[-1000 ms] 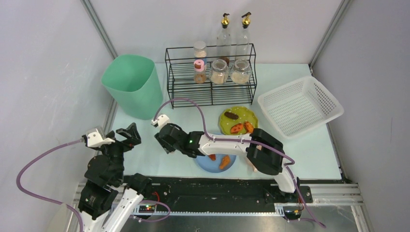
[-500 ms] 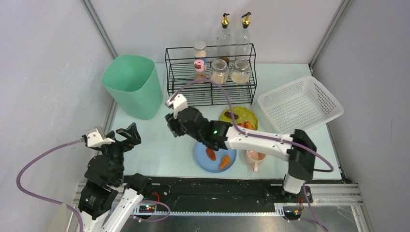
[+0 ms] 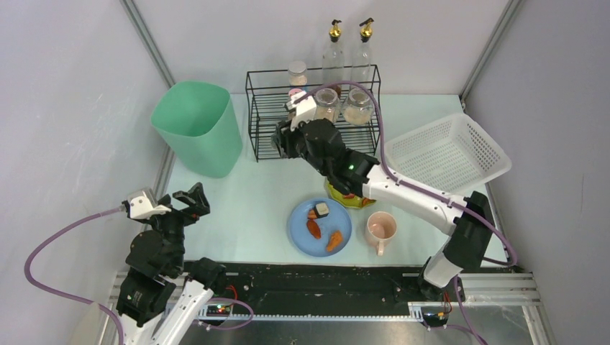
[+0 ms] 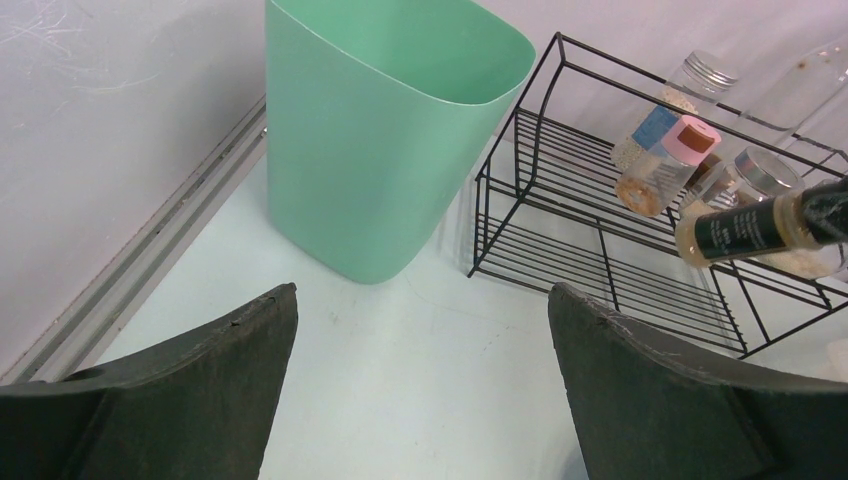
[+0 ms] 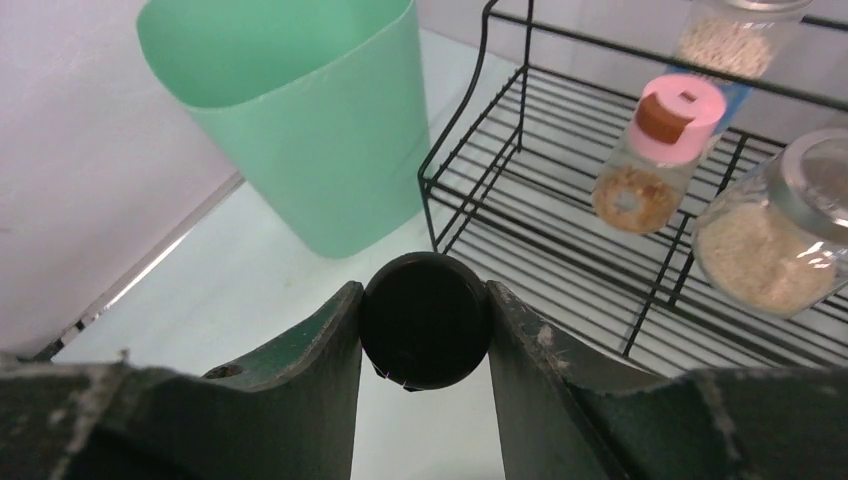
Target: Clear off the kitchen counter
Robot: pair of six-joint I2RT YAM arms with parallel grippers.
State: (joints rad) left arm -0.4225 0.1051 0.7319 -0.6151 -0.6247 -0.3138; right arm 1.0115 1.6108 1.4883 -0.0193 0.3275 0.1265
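Right wrist view: the right gripper (image 5: 423, 300) pinches a black-capped cylindrical spice bottle (image 5: 425, 335); the left gripper (image 4: 422, 300) stands spread.

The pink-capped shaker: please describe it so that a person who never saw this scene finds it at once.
Find the black wire rack at the back of the counter, right of the green bin. Among the clear jars on it, the shaker is the slim one with brown contents; only it has a pink cap, its neighbours metal lids.
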